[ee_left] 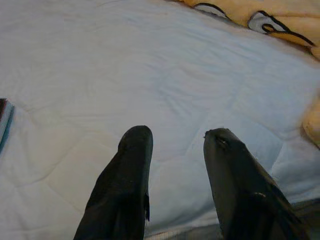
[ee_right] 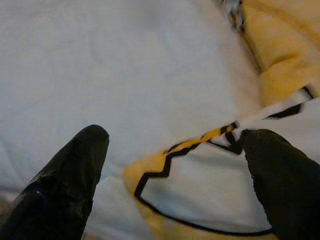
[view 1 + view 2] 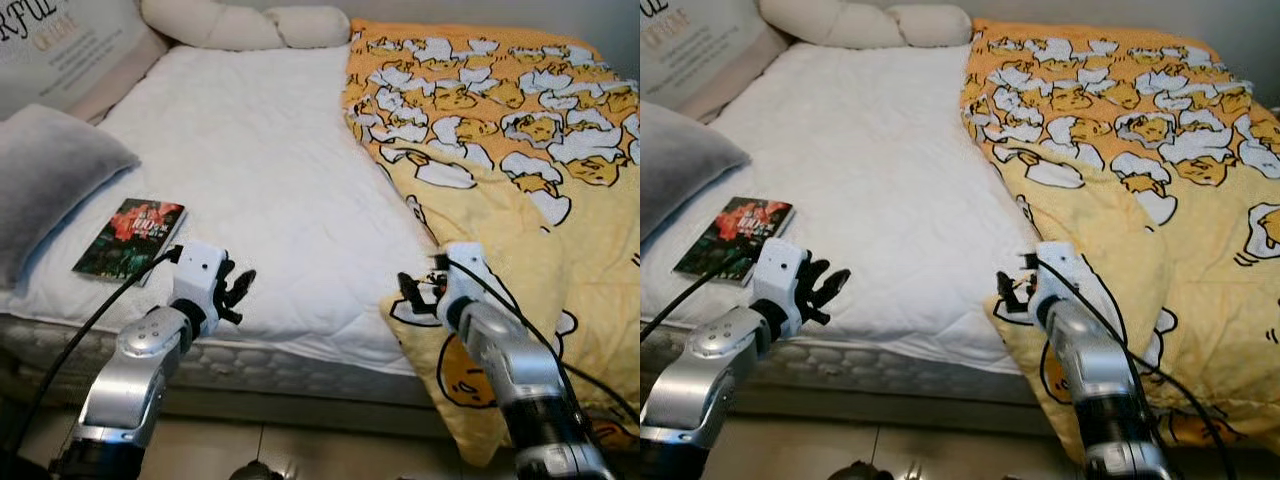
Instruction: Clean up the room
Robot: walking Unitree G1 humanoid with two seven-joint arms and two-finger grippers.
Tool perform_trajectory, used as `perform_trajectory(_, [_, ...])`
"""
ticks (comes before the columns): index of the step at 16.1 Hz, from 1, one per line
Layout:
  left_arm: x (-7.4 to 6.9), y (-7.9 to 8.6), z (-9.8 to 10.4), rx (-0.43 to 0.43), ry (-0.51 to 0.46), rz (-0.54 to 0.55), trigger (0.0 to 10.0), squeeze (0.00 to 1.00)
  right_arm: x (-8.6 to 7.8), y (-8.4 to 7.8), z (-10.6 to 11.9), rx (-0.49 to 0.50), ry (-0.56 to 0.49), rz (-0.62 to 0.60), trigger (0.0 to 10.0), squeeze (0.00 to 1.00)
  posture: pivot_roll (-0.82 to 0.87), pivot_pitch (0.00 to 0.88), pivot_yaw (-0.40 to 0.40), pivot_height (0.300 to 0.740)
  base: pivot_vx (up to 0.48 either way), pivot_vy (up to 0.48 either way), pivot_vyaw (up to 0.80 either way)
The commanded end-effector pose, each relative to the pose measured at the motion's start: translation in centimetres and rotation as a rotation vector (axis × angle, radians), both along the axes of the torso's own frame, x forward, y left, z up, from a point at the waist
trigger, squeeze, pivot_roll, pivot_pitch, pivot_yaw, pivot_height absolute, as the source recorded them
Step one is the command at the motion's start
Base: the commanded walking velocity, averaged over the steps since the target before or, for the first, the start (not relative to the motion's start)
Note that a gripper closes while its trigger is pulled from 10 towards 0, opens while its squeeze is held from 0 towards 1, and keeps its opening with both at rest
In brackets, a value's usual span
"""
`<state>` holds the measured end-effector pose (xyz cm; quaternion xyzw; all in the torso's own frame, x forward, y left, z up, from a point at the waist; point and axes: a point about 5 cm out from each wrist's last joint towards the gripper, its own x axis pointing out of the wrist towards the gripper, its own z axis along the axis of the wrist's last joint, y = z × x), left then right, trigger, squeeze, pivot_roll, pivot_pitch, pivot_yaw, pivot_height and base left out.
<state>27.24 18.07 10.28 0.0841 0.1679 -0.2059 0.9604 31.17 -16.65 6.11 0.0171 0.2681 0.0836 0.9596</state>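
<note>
A yellow blanket (image 3: 500,150) with a cartoon print covers the right half of the bed (image 3: 260,170) and hangs over its near edge. My right gripper (image 3: 412,292) is open at the blanket's near left corner (image 2: 200,180), which lies between its two fingers. My left gripper (image 3: 236,290) is open over the bare white sheet near the bed's front edge, and there is nothing between its fingers (image 1: 130,165). A book (image 3: 130,238) with a dark red cover lies on the sheet to the left of that gripper.
A grey pillow (image 3: 50,180) rests at the bed's left edge behind the book. White pillows (image 3: 240,25) and a lettered cushion (image 3: 60,50) sit at the head. The mattress side and tiled floor (image 3: 300,450) lie below my arms.
</note>
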Motion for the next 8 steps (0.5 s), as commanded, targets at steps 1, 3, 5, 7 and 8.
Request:
perform_trajectory(1, [0.0,-0.5,0.6,0.033,0.004,-0.088,10.0,0.0,0.8,-0.5,-0.2,-0.043,0.032,-0.009,10.0,1.0,0.05,0.0,0.018,0.74,0.0,0.0,0.0])
perform_trajectory(3, [0.0,-0.4,0.9,0.099,0.038,-0.197,10.0,0.0,2.2,-0.9,-0.4,-0.114,0.07,-0.016,10.0,1.0,0.07,0.0,0.02,0.74,0.0,0.0,0.0])
perform_trajectory(5, [0.1,-0.2,1.4,0.091,0.053,-0.221,10.0,1.0,3.1,-0.9,-0.2,-0.149,0.061,-0.011,10.0,1.0,0.08,0.0,0.034,0.74,0.0,0.0,0.0])
perform_trajectory(7, [0.1,-0.2,1.4,0.091,0.053,-0.221,10.0,1.0,3.1,-0.9,-0.2,-0.149,0.061,-0.011,10.0,1.0,0.08,0.0,0.034,0.74,0.0,0.0,0.0])
perform_trajectory(8, [0.1,-0.2,1.4,0.091,0.053,-0.221,10.0,1.0,3.1,-0.9,-0.2,-0.149,0.061,-0.011,10.0,1.0,0.08,0.0,0.034,0.74,0.0,0.0,0.0])
